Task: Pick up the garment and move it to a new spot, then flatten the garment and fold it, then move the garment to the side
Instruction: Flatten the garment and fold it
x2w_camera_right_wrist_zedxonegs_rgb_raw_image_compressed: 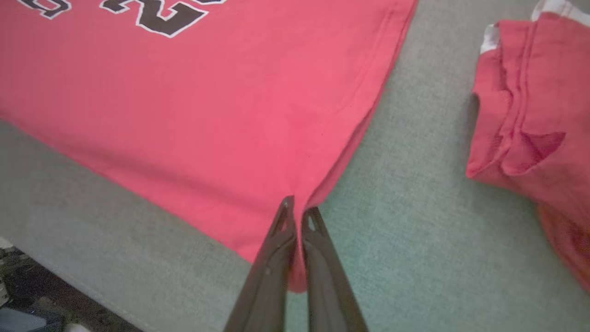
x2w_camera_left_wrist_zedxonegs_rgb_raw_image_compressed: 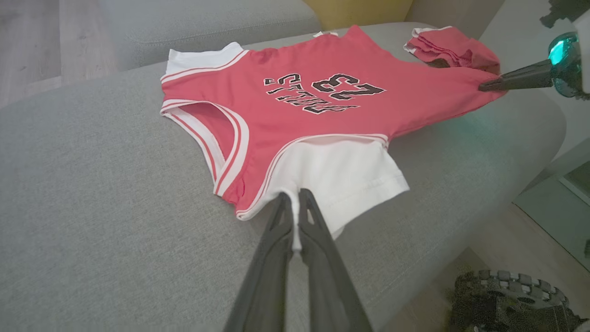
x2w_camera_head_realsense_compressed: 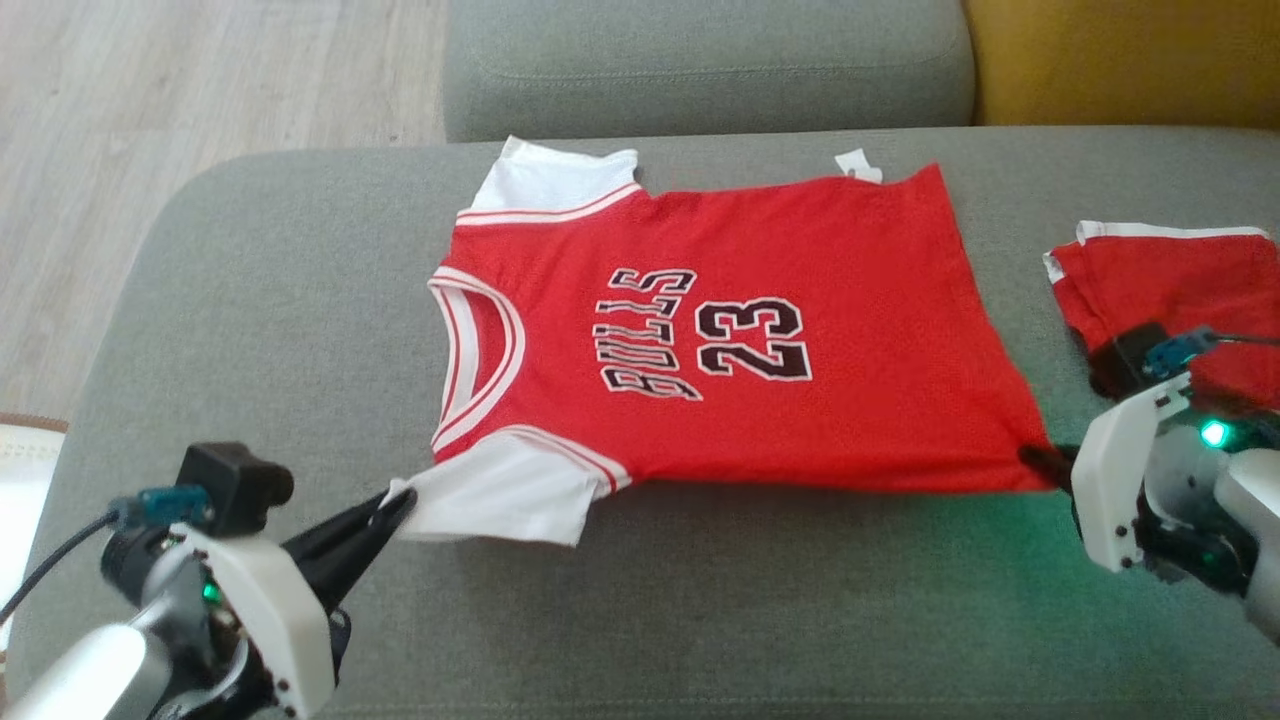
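A red jersey (x2w_camera_head_realsense_compressed: pixel 800 300) with white sleeves and "BULLS 23" in black lies spread face up on the grey sofa seat (x2w_camera_head_realsense_compressed: pixel 250 300), neck to the left. My left gripper (x2w_camera_head_realsense_compressed: pixel 398 498) is shut on the edge of the near white sleeve (x2w_camera_left_wrist_zedxonegs_rgb_raw_image_compressed: pixel 341 175), whose cloth is pinched between the fingers (x2w_camera_left_wrist_zedxonegs_rgb_raw_image_compressed: pixel 295 205). My right gripper (x2w_camera_head_realsense_compressed: pixel 1040 465) is shut on the near bottom corner of the jersey (x2w_camera_right_wrist_zedxonegs_rgb_raw_image_compressed: pixel 295 152), with red cloth showing between its fingers (x2w_camera_right_wrist_zedxonegs_rgb_raw_image_compressed: pixel 297 210). In the left wrist view my right gripper (x2w_camera_left_wrist_zedxonegs_rgb_raw_image_compressed: pixel 484 85) holds the far corner, lifted slightly off the seat.
A second red garment (x2w_camera_head_realsense_compressed: pixel 1170 280) lies folded on the seat at the right, close to my right wrist. The sofa backrest (x2w_camera_head_realsense_compressed: pixel 700 60) runs behind. Wooden floor (x2w_camera_head_realsense_compressed: pixel 150 100) lies beyond the seat's left edge, a yellow cushion (x2w_camera_head_realsense_compressed: pixel 1120 60) at the back right.
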Tool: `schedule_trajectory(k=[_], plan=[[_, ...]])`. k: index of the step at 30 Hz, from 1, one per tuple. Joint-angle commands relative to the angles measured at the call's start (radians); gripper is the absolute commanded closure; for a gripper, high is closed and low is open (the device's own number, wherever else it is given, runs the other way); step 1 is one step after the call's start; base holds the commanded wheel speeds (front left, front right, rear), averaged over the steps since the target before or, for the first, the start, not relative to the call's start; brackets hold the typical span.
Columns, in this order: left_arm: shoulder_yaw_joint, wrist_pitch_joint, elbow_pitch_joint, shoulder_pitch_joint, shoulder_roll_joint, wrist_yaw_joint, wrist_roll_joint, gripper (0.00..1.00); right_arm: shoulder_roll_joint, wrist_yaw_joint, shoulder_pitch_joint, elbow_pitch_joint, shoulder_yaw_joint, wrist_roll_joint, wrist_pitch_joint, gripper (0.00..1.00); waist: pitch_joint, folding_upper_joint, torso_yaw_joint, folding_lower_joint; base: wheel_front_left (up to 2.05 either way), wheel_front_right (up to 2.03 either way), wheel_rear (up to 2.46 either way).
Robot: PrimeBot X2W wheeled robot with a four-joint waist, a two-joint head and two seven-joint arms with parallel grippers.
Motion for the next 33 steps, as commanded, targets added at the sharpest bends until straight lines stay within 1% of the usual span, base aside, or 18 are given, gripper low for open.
schedule_trajectory(k=[1, 5, 6, 9, 12, 16, 22, 26, 33], plan=[[0.060, 0.008, -0.049, -0.040, 0.059, 0.010, -0.011, 1.00, -0.048, 0.007, 0.011, -0.039, -0.003, 0.018, 0.024, 1.00, -0.005, -0.0001, -0.002, 0.0001, 0.00, 0.00, 0.00], [0.066, 0.039, -0.097, -0.003, 0.096, 0.023, -0.031, 1.00, -0.086, 0.007, 0.036, -0.109, 0.011, 0.043, 0.111, 1.00, -0.012, -0.0001, -0.004, 0.0001, 0.00, 0.00, 0.00], [0.066, 0.039, -0.097, -0.003, 0.096, 0.023, -0.031, 1.00, -0.086, 0.007, 0.036, -0.109, 0.011, 0.043, 0.111, 1.00, -0.012, -0.0001, -0.004, 0.0001, 0.00, 0.00, 0.00], [0.062, 0.070, -0.128, 0.018, 0.119, 0.025, -0.049, 1.00, -0.119, 0.007, 0.059, -0.162, 0.010, 0.069, 0.186, 1.00, -0.013, -0.0001, -0.002, 0.0001, 0.00, 0.00, 0.00], [0.063, 0.089, -0.153, 0.025, 0.133, 0.027, -0.062, 1.00, -0.143, 0.007, 0.077, -0.213, -0.015, 0.105, 0.241, 1.00, -0.008, -0.0001, 0.001, 0.0001, 0.00, 0.00, 0.00], [0.071, 0.095, -0.164, -0.004, 0.135, 0.033, -0.055, 1.00, -0.159, 0.007, 0.073, -0.243, -0.060, 0.098, 0.274, 1.00, 0.015, -0.0001, 0.006, 0.0001, 0.00, 0.00, 0.00], [0.061, 0.123, -0.138, -0.094, 0.126, 0.025, -0.030, 1.00, -0.147, 0.007, 0.043, -0.234, -0.123, 0.053, 0.313, 1.00, 0.068, -0.0001, 0.013, 0.0001, 0.00, 0.00, 0.00], [0.046, 0.142, -0.095, -0.181, 0.108, 0.015, -0.016, 1.00, -0.119, 0.007, 0.009, -0.203, -0.165, 0.016, 0.330, 1.00, 0.106, -0.0001, 0.009, 0.0001, 0.00, 0.00, 0.00], [-0.035, 0.178, 0.006, -0.351, 0.078, -0.002, 0.021, 1.00, -0.059, 0.007, -0.052, -0.151, -0.201, -0.048, 0.370, 1.00, 0.168, -0.0001, -0.005, 0.0001, 0.00, 0.00, 0.00]])
